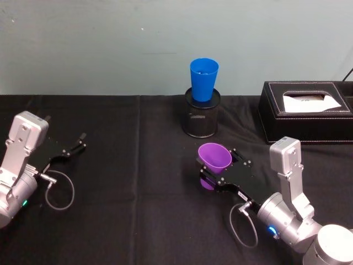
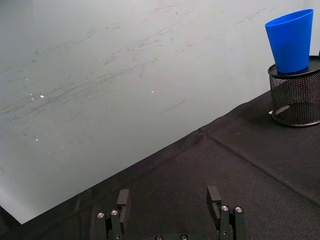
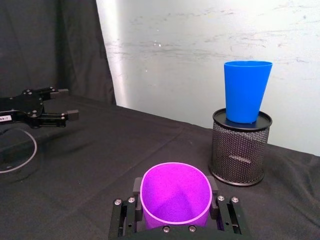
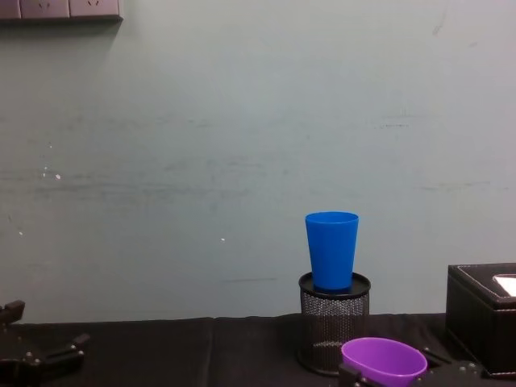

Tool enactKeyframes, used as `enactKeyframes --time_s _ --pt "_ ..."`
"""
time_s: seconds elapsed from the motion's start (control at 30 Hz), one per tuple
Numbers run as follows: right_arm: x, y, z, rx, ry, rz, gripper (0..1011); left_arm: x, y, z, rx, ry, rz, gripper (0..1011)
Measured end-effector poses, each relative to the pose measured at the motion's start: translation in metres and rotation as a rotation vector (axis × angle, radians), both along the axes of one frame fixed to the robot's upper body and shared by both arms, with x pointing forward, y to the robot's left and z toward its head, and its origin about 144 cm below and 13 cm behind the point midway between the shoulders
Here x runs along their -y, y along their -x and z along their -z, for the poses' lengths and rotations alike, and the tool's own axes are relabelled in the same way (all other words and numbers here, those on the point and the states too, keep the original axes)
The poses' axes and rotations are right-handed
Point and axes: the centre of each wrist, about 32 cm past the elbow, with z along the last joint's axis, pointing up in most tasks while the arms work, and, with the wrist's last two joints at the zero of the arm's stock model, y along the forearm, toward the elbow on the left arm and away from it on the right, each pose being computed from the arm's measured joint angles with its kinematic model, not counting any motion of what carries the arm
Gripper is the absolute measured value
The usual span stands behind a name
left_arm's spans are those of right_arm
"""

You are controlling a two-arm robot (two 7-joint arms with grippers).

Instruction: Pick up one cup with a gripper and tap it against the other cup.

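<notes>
My right gripper (image 1: 219, 165) is shut on the purple cup (image 1: 215, 157), one jaw on each side of it. The cup is tilted, its open mouth (image 3: 175, 195) turned up and away from the back wall, low over the black cloth. The blue cup (image 1: 203, 79) stands upright on top of a black mesh pen holder (image 1: 201, 118), behind the purple cup and apart from it. In the chest view the purple cup's rim (image 4: 384, 360) sits below and to the right of the blue cup (image 4: 331, 249). My left gripper (image 1: 65, 128) rests open over the table's left side with nothing between its fingers (image 2: 122, 197).
A black tissue box (image 1: 306, 113) stands at the back right, close to the pen holder. A black cloth (image 1: 138, 193) covers the table, and a pale wall rises right behind it. Loose cables loop beside both wrists.
</notes>
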Motion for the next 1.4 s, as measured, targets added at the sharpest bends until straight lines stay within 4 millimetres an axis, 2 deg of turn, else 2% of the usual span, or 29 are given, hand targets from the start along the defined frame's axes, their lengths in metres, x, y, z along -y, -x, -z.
enactKeyframes --time_s 0.73,1.4 --pt "-0.008 -0.010 0.011 -0.011 0.010 0.007 726 0.000 0.000 0.000 0.000 0.000 0.000 1000" --pt "-0.009 -0.011 0.012 -0.007 0.014 0.020 726 0.000 0.000 0.000 0.000 0.000 0.000 1000"
